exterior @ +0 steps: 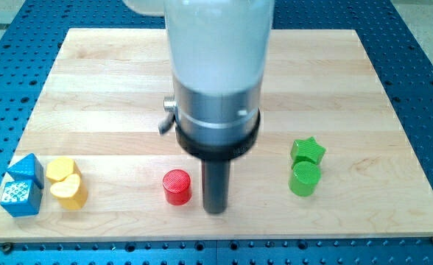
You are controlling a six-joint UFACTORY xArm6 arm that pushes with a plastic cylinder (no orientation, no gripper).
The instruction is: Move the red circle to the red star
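The red circle [177, 186] is a short red cylinder standing on the wooden board [113, 88] near the view's bottom, a little left of centre. My tip [215, 209] rests on the board just to the right of the red circle, a small gap apart from it. No red star shows in this view; the arm's wide body hides the middle of the board behind the rod.
Two blue blocks [22, 185] and two yellow blocks, a hexagon and a heart [69, 193], sit at the bottom left. A green star [308, 151] and a green circle [305, 179] sit together at the right.
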